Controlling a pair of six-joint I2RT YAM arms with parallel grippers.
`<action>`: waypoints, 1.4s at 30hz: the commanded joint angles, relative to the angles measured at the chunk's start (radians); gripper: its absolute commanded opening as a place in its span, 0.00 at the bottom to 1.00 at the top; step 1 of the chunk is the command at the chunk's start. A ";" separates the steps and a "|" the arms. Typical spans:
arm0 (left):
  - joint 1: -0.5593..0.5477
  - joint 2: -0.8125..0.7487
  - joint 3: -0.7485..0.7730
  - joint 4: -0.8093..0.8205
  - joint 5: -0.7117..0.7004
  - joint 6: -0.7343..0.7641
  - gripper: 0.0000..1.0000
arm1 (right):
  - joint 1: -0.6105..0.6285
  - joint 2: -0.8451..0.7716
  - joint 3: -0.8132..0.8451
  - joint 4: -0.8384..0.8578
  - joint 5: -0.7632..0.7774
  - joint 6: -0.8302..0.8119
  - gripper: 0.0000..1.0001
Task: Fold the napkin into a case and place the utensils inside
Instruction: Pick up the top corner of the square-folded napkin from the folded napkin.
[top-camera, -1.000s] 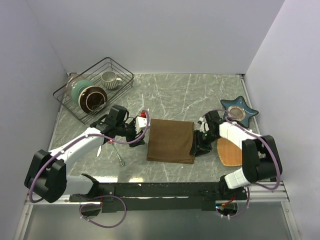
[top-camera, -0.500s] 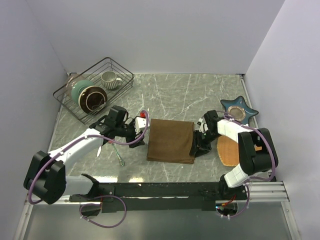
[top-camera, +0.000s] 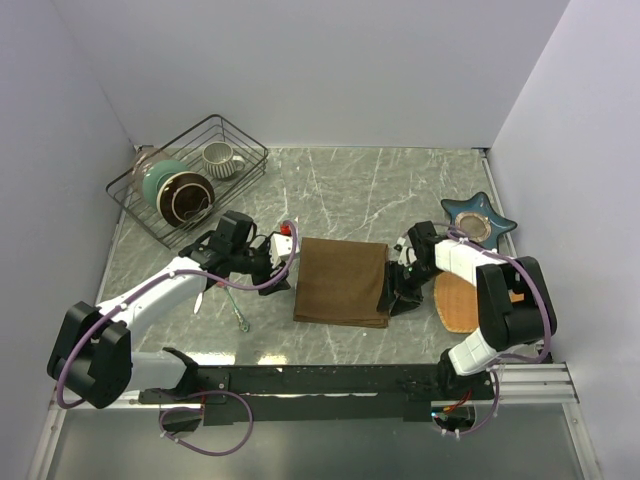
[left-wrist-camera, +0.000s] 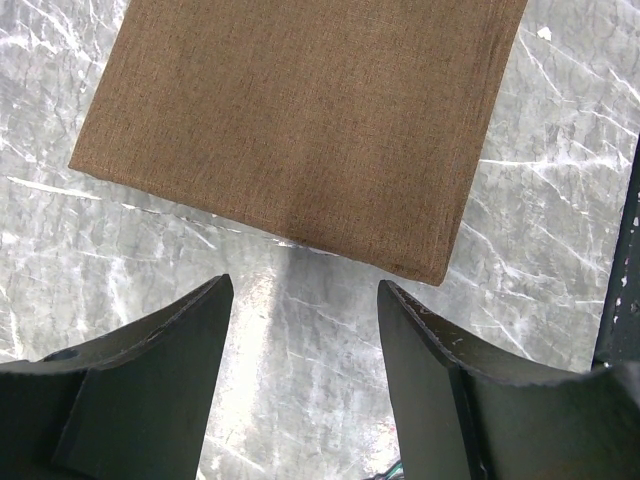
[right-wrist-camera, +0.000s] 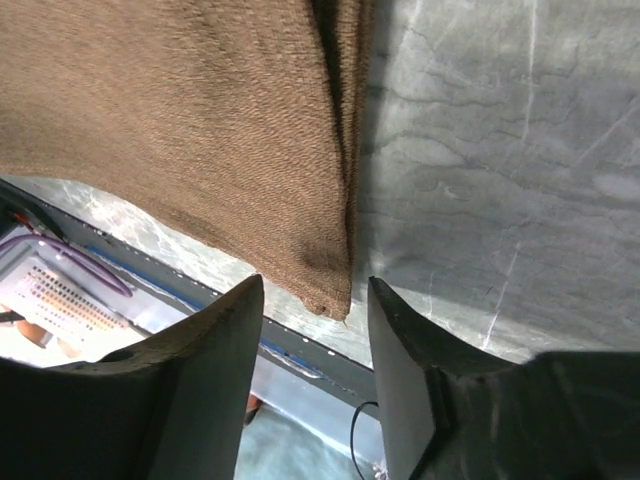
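Left tool (left-wrist-camera: 305, 283) and right tool (right-wrist-camera: 315, 282) spread beside napkin (top-camera: 342, 280); basket (top-camera: 252, 148) holds mug (top-camera: 220, 158), bowls (top-camera: 176, 192)

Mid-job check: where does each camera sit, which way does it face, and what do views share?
Top external: above and behind the bases, looking down on the table; left arm and right arm show.
Left wrist: on the left wrist, looking down at the napkin; its open jaws frame the bottom.
Right wrist: on the right wrist, facing the napkin's layered corner; open jaws below.
Shared: all three show the napkin.
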 joint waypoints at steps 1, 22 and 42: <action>-0.003 -0.011 0.019 0.027 0.032 0.014 0.66 | -0.012 0.012 0.006 -0.011 -0.015 -0.009 0.51; -0.005 -0.014 0.006 0.033 0.035 0.012 0.66 | -0.034 0.052 -0.005 -0.026 -0.052 -0.009 0.46; -0.005 -0.008 0.007 0.029 0.041 0.019 0.67 | -0.034 -0.035 0.041 -0.095 -0.102 -0.030 0.10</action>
